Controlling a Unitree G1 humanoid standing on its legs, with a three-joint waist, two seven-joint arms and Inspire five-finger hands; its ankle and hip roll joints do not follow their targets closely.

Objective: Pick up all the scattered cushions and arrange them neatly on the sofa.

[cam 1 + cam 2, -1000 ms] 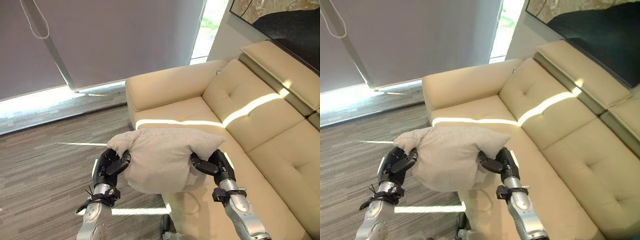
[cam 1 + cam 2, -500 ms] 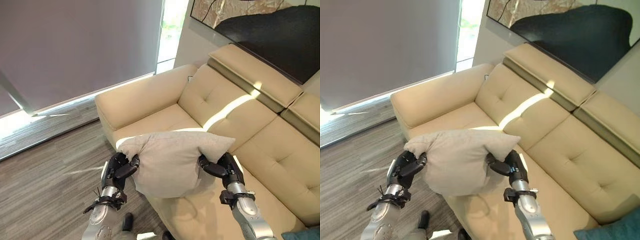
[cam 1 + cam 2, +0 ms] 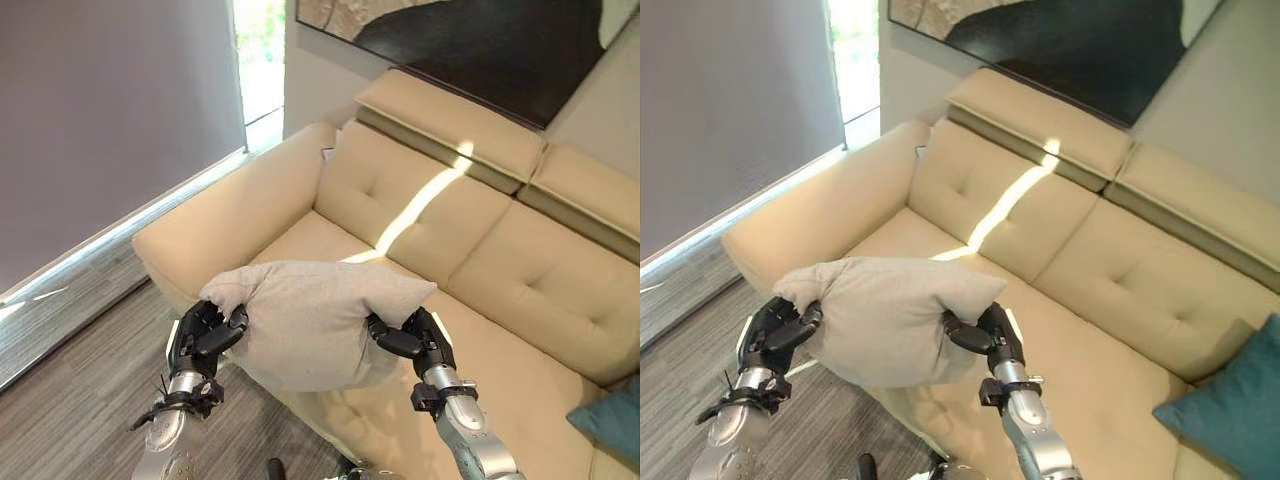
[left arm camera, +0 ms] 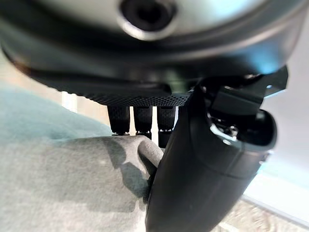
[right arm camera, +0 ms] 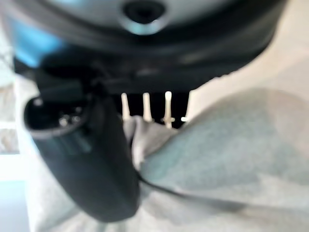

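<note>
Over the sofa [image 3: 520, 250], grey cushion [image 3: 315, 320] hiding both robot hands' fingertips.

no readable text, no labels, no numbers, no signs

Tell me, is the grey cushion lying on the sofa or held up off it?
Held up: the grey cushion hangs between the left hand and right hand, above the sofa seat's front edge.

The grey cushion [image 3: 318, 322] is matt woven cloth; the sofa [image 3: 500, 250] looks like smooth beige leather with a slight sheen; the floor [image 3: 70, 400] is streaked wood-grain.
</note>
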